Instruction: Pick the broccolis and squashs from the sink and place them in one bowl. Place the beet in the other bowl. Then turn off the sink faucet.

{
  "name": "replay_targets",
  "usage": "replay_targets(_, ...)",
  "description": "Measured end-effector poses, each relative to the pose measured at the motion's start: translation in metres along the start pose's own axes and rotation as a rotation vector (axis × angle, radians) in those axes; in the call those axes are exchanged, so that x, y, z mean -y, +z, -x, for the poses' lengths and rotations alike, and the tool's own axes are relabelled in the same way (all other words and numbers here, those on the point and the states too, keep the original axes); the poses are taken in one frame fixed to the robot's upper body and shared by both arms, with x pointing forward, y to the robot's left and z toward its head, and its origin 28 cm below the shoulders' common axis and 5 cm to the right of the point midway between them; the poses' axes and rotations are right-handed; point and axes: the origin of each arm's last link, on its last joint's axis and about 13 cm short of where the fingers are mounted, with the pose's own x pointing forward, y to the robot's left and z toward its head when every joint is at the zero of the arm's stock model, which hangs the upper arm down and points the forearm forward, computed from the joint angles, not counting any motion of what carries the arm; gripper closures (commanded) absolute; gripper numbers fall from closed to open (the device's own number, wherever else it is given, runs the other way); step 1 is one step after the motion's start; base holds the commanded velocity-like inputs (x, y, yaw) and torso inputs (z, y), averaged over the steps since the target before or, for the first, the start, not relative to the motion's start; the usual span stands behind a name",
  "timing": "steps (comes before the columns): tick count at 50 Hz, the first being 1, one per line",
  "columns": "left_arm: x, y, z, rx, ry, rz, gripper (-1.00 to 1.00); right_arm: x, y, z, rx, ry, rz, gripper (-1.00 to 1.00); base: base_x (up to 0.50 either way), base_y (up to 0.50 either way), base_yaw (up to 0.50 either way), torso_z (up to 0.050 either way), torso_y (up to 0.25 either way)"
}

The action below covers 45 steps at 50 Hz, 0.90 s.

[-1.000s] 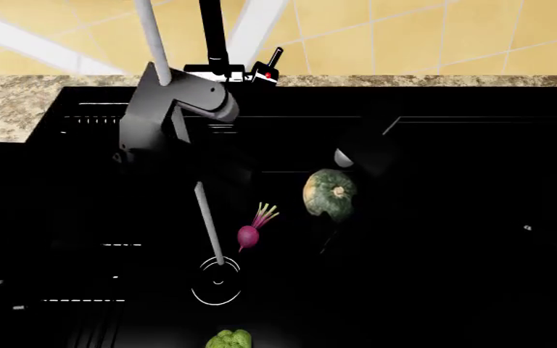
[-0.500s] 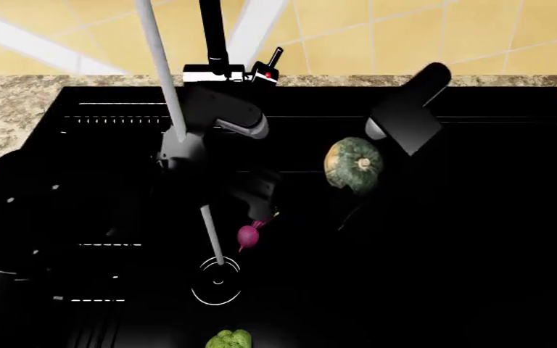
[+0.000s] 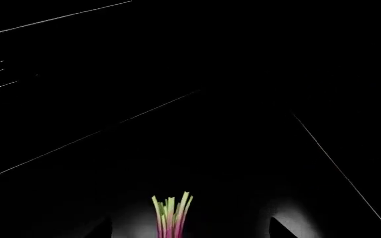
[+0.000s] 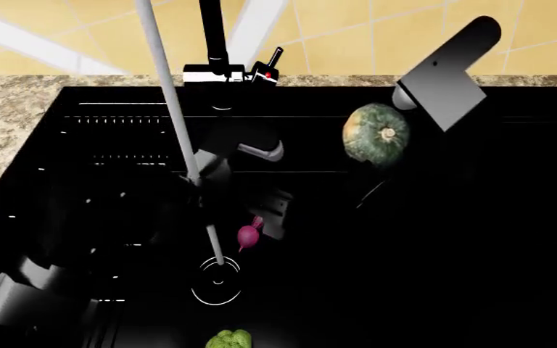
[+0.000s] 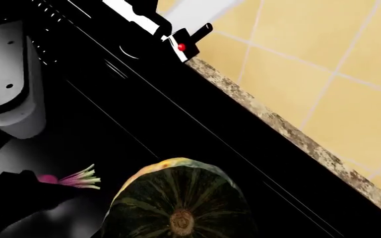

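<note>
The dark green ribbed squash (image 4: 373, 132) hangs above the black sink (image 4: 472, 239), held in my right gripper (image 4: 387, 145), which is shut on it. It shows at the bottom middle of the right wrist view (image 5: 177, 198), stem scar facing the camera. The magenta beet (image 4: 249, 236) lies on the sink floor by the drain ring (image 4: 217, 283). My left gripper (image 4: 262, 214) is low over its stalks. In the left wrist view the stalks (image 3: 170, 218) stand between the jaws, which are apart. A yellow-green broccoli (image 4: 228, 339) lies at the near edge. The sink faucet (image 4: 215, 43) and its red-marked lever (image 4: 270, 65) stand at the back.
A pale stream (image 4: 176, 130) runs from the top of the view down to the drain ring. A speckled stone counter (image 4: 8, 109) borders the sink at the left and back, with a yellow tiled wall (image 4: 376, 36) behind. No bowl is in view.
My right gripper has lifted the squash up and toward the back right. My left arm has swung down and forward, so its gripper now sits over the beet's stalks.
</note>
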Motion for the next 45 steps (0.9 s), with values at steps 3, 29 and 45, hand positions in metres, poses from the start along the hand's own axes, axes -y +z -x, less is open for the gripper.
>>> replay_targets(3, -0.001, -0.003, -0.005, -0.013, 0.007, 0.003, -1.0, 0.0, 0.0, 0.001, 0.003, -0.003, 0.001, 1.0, 0.0, 0.0, 0.0, 0.0, 0.0)
replay_targets(29, -0.013, -0.033, -0.044, -0.142, 0.063, 0.007, -1.0, -0.001, 0.0, 0.003, 0.017, -0.011, -0.003, 1.0, 0.0, 0.0, 0.0, 0.0, 0.0)
replay_targets(45, -0.018, -0.038, -0.05, -0.184, 0.051, -0.032, -1.0, -0.001, 0.0, 0.002, 0.018, -0.01, -0.007, 1.0, 0.0, 0.0, 0.0, 0.0, 0.0)
